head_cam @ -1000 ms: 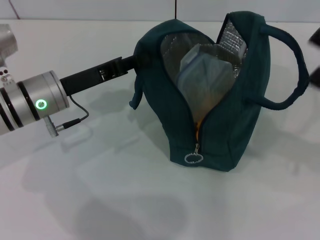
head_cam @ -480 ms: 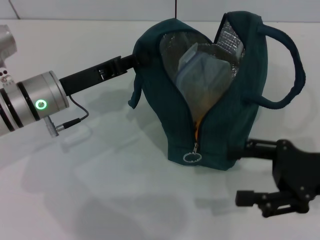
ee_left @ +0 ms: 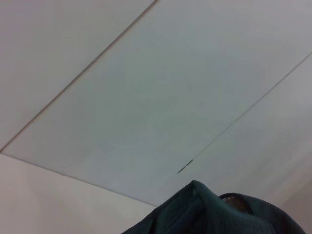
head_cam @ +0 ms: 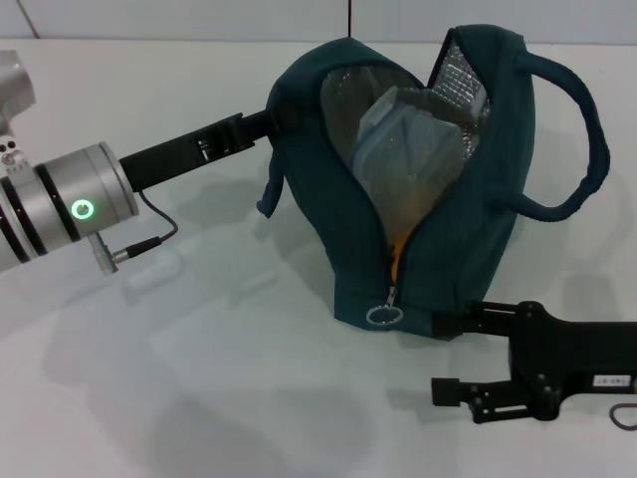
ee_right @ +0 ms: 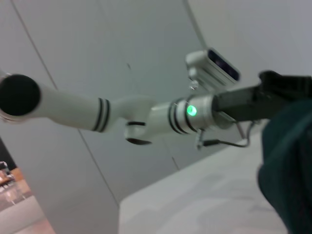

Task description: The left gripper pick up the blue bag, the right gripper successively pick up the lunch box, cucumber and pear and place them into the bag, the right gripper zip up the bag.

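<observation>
Teal blue bag [head_cam: 438,229] is pinched by the left gripper [head_cam: 271,121]; right gripper [head_cam: 450,354] fingers spread, white label unreadable.

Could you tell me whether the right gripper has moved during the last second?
Yes. The right gripper has come into the head view and advanced leftward toward the zipper ring on the blue bag.

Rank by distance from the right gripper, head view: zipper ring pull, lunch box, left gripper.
From the right gripper:
1. Zipper ring pull, low on the blue bag's front, just beside the fingertips.
2. Lunch box, up inside the open bag.
3. Left gripper, at the bag's far upper edge.
</observation>
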You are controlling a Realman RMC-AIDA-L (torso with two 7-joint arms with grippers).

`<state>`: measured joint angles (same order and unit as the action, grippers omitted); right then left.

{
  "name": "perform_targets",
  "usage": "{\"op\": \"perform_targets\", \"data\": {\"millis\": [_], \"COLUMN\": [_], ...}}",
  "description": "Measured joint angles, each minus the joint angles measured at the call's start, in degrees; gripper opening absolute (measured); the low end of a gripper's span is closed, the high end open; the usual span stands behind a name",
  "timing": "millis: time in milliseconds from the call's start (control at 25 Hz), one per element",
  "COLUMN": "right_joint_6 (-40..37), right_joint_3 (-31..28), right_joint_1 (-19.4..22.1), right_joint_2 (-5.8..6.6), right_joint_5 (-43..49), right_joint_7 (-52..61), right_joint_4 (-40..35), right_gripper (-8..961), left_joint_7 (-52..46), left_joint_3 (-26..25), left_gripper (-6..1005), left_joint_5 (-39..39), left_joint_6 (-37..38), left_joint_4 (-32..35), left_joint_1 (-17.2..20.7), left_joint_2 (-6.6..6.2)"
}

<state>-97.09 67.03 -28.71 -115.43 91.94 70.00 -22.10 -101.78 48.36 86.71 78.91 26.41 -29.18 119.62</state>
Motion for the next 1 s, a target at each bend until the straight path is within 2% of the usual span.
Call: {"op": "perform_targets", "data": {"millis": [440,760,1000], "right_joint_6": [8.18,10.24,12.3], "right_joint_3": [1.81,3.19,3.51], "right_joint_1": [-2.66,-7.32,-7.96], "right_joint_2": [-0.8,-0.79,-0.77], "right_joint_5": [-0.64,-1.35,-3.34], "right_joint_7": [0.01,0.09,-0.1], "right_joint_4": [2.11,5.74,6.24], "right_gripper": [822,821,821], "left_joint_7": [0.0,0.2,0.42], "left_joint_3": [0.15,0.15,-0.03], "left_gripper": [56,56,56], "left_joint_5": [0.03,0.07,0.11], "left_joint_6": [0.02,-0.1,-0.28], "left_joint_4": [-0.05,-0.05,-0.04], "left_joint_1": [0.18,0.43,0.5], "left_joint_2": [0.0,-0.01,-0.1]}}
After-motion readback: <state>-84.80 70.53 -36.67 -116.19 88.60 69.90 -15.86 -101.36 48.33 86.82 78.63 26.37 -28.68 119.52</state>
